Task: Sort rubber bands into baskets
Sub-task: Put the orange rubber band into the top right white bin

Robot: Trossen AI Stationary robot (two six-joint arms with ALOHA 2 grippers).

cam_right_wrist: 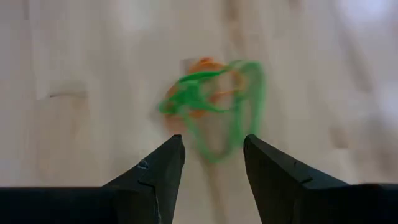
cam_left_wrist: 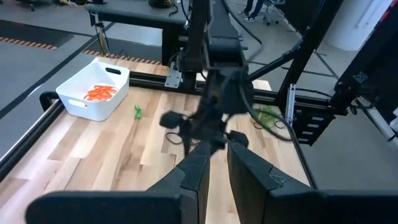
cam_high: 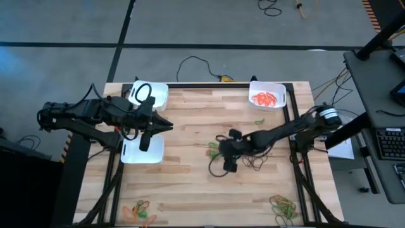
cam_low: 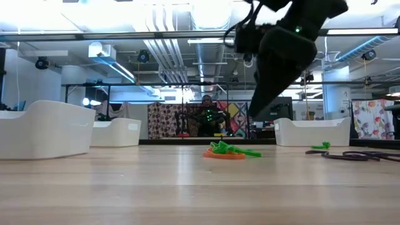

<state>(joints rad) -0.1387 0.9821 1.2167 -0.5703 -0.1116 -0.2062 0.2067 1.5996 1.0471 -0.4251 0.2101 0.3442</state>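
The right tool (cam_right_wrist: 211, 158), fingers spread, hovers above tangled thin green and orange rubber bands (cam_right_wrist: 208, 102). They look light, limp and springy; pinch the nearest green loop.

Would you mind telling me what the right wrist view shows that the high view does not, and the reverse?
Only the right wrist view shows the right end effector open directly above a tangle of green and orange rubber bands. Only the high view shows the three baskets, one holding orange bands, the left end effector over a basket, and more bands near the front edge. Both share the wooden table.
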